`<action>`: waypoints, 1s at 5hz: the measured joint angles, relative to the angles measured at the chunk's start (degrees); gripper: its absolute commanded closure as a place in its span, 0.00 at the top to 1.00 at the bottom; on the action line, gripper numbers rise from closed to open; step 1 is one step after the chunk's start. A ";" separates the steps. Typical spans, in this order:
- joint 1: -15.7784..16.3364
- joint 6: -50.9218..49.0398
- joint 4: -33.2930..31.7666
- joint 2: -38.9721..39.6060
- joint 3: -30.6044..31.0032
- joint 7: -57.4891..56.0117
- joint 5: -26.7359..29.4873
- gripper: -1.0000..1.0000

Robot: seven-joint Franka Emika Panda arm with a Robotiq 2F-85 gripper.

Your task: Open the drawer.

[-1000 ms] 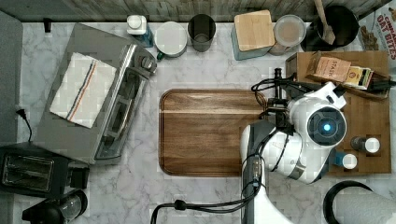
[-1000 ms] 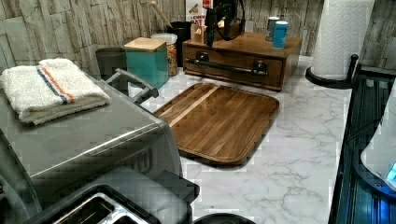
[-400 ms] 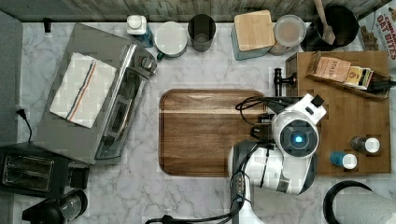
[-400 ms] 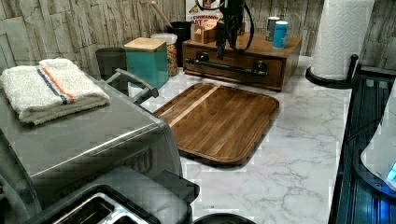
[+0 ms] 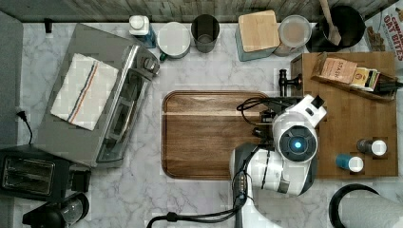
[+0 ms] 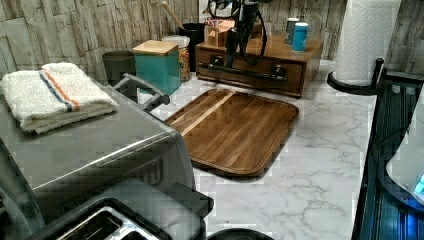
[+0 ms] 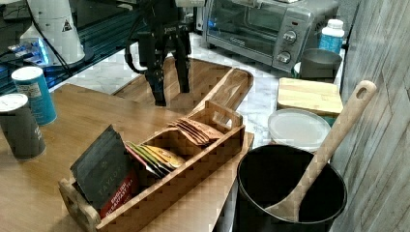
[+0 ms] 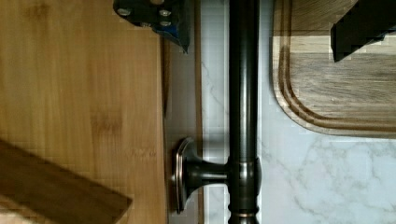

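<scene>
The drawer (image 6: 250, 76) is the front of a light bamboo box (image 5: 361, 118) and looks shut. Its long black bar handle (image 8: 243, 93) runs across the front; the same handle (image 6: 247, 72) also shows in the left view. My gripper (image 8: 261, 32) is open just above the bar. One finger (image 8: 156, 14) hangs over the box's front edge. The other finger (image 8: 364, 23) hangs over the cutting board's corner. In the right view the gripper (image 7: 170, 89) points straight down with nothing between its fingers. It stands near the handle's end post (image 8: 196, 172).
A dark rounded cutting board (image 5: 209, 133) lies right in front of the drawer. On the box stand a tea organizer (image 5: 351, 71) and two shakers (image 5: 349, 163). A toaster oven (image 5: 95, 95), a teal canister (image 6: 157, 65) and a paper towel roll (image 6: 365, 40) stand around.
The arm has swung from above the box out over the drawer front and come down, so the open fingers now straddle the handle bar.
</scene>
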 measured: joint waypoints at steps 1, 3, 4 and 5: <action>0.02 -4.81 0.78 1.20 0.15 0.03 0.71 1.00; 0.01 -1.96 0.78 5.30 -0.17 8.78 0.60 1.00; 0.43 0.00 0.45 6.88 -0.15 8.78 0.57 1.00; 1.15 0.67 0.22 7.39 -0.17 8.73 0.58 1.00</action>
